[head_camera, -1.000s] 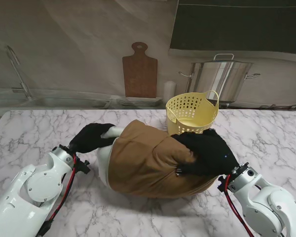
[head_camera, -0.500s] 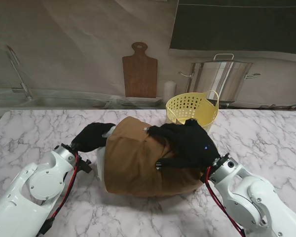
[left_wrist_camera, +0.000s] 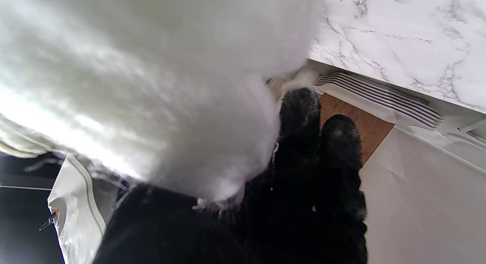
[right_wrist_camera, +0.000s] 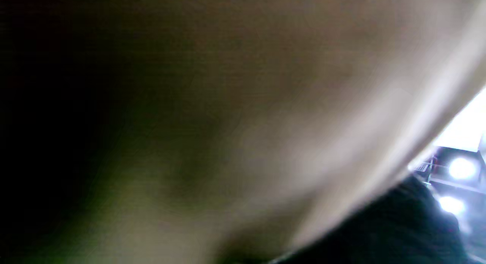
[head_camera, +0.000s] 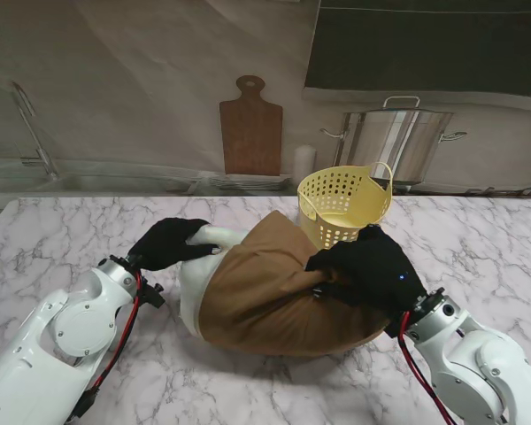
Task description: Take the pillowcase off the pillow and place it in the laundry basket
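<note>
A white pillow [head_camera: 195, 283] lies mid-table, its right part still inside a brown pillowcase [head_camera: 265, 292]. My left hand [head_camera: 166, 243], in a black glove, is shut on the pillow's bare far-left end; the left wrist view shows white pillow [left_wrist_camera: 133, 85] against the fingers [left_wrist_camera: 315, 173]. My right hand [head_camera: 367, 270] is shut on a bunch of the pillowcase at its right end. Brown cloth [right_wrist_camera: 228, 104] fills the right wrist view. The yellow laundry basket [head_camera: 343, 205] stands just beyond the right hand.
A steel stockpot [head_camera: 398, 142] stands behind the basket. A wooden cutting board [head_camera: 250, 128] leans on the back wall, with a rack of plates [head_camera: 239, 183] beneath it. Bare marble table [head_camera: 62, 235] lies to the left and to the right of the pillow.
My right hand went left over the pillowcase, then pulled back right with the cloth. More white pillow now shows at the left. The left hand held its place.
</note>
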Controlling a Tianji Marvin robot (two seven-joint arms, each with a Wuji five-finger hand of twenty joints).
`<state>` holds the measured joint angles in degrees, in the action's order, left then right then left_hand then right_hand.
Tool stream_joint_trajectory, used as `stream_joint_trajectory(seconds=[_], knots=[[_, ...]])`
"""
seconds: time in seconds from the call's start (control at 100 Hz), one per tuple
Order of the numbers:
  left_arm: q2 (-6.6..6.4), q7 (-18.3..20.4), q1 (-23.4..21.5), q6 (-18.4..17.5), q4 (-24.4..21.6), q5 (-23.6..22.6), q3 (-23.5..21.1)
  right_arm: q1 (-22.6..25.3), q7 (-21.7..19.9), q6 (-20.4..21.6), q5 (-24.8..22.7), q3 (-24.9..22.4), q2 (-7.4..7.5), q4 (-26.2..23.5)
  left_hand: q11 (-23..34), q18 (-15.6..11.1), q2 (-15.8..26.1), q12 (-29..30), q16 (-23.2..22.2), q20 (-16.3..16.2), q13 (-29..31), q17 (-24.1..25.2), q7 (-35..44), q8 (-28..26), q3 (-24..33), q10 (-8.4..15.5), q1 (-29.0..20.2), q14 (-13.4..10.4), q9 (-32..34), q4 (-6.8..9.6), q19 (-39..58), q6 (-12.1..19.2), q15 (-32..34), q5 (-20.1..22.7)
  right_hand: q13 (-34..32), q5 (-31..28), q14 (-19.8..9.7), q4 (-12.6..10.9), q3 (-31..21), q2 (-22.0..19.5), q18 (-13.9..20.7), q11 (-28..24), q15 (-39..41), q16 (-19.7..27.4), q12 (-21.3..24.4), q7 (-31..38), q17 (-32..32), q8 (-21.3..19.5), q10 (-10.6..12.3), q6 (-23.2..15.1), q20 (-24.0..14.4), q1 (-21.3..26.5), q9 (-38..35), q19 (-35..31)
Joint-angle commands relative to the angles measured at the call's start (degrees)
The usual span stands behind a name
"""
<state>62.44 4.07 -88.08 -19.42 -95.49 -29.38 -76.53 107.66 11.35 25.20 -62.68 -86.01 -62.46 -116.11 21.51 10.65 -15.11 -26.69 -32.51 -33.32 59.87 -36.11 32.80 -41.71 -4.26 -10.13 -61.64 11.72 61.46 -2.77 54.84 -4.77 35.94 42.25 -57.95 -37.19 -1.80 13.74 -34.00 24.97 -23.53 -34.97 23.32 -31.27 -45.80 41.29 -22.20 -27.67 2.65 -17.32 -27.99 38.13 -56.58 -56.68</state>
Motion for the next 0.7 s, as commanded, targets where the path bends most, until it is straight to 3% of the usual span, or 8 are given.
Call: stream_joint_trajectory(seconds=[0.0, 0.12, 0.35, 0.44, 0.56, 0.69], knots=[[-0.20, 0.7, -0.2, 1.2, 1.8, -0.7, -0.2, 2.1, -0.2, -0.7, 0.0, -1.4, 0.82, 0.3, 1.3, -1.9, -0.6, -0.9, -0.7, 0.7, 1.2, -1.1, 4.9, -1.8, 5.4, -0.1, -8.2, -0.1, 1.3, 3.20, 23.9, 0.1, 1.3, 4.1, -1.1, -8.8, -1.3, -2.1, -11.9, -4.2, 1.3, -9.9, 2.4, -1.9, -6.4, 10.6, 0.5, -9.0, 4.2, -9.2, 0.9, 7.1, -5.4, -0.3], [-0.20, 0.7, -0.2, 1.6, 2.0, -0.9, -0.4, 4.9, 2.0, 0.2, -1.9, -4.0, 0.77, 0.3, 1.3, -1.8, -0.6, -0.9, -0.6, 0.8, 1.3, -1.1, 4.9, -1.8, 5.5, -0.1, -8.2, -0.1, 1.3, 3.22, 23.9, 0.1, 1.4, 4.1, 0.1, -11.0, -1.0, -2.4, -13.6, -4.0, 1.8, -8.7, 2.0, -2.1, -8.0, 11.0, 0.9, -14.6, 3.9, -10.3, 0.6, 8.5, -4.7, -0.1], [-0.18, 0.7, -0.1, 2.4, 2.3, -1.2, -0.7, 7.0, 5.5, -0.4, -2.6, -5.7, 0.46, 1.8, 1.3, -1.8, -0.6, -0.9, -0.5, 0.9, 1.2, -1.1, 4.9, -1.8, 5.5, -0.2, -8.2, -0.1, 1.3, 3.23, 24.0, 0.0, 1.4, 4.1, -0.1, -11.1, -0.7, -2.3, -14.2, -3.9, 1.9, -7.7, 2.4, -2.4, -8.1, 10.9, 0.4, -15.5, 3.8, -9.8, 0.3, 8.9, -4.4, -0.3], [-0.05, 0.1, -0.1, 2.6, 2.5, -1.1, -0.6, 6.3, 3.6, 0.3, 1.2, -4.6, 0.19, 2.4, 1.2, -1.6, -0.4, -0.8, -0.5, 1.0, 1.1, -0.8, 4.8, -1.6, 5.5, 0.0, -8.1, 0.1, 1.2, 3.17, 23.9, 0.0, 1.3, 3.9, -2.0, -10.8, 0.6, -2.3, -14.6, -3.9, 0.8, -7.6, 3.5, -2.9, -8.6, 10.7, -0.5, -15.6, 2.9, -8.7, -0.2, 9.1, -4.3, -0.8], [0.61, -4.0, -1.2, 2.5, 1.3, -2.4, -0.9, 4.1, 1.4, 0.9, 2.8, -2.5, 0.32, 2.9, -0.1, -0.9, 2.0, -0.2, 0.1, 1.3, -0.7, 0.7, 3.7, -1.1, 4.6, 0.0, -7.4, 0.7, -0.7, 2.40, 23.3, -0.3, -0.1, 2.0, -5.0, -10.3, 1.2, -2.3, -14.6, -4.4, 0.4, -7.8, 4.8, -3.6, -8.8, 10.1, -3.0, -15.3, 2.5, -8.1, -1.1, 8.8, -4.6, -2.5], [1.20, -7.3, -2.9, 1.6, -1.4, -3.2, -2.7, 1.4, -1.2, 1.3, 5.8, -0.8, 0.32, 3.2, -5.5, 1.4, 4.3, 2.9, 1.7, 2.0, -7.2, 7.3, -6.2, 5.5, 3.5, -1.7, -4.6, 2.5, -8.2, 2.02, 17.5, -1.2, -6.1, -3.5, -5.5, -10.1, 1.5, -2.4, -14.4, -4.5, 0.3, -8.0, 5.0, -3.8, -8.6, 9.7, -3.5, -14.7, 2.1, -7.5, -1.6, 8.7, -4.7, -3.1]])
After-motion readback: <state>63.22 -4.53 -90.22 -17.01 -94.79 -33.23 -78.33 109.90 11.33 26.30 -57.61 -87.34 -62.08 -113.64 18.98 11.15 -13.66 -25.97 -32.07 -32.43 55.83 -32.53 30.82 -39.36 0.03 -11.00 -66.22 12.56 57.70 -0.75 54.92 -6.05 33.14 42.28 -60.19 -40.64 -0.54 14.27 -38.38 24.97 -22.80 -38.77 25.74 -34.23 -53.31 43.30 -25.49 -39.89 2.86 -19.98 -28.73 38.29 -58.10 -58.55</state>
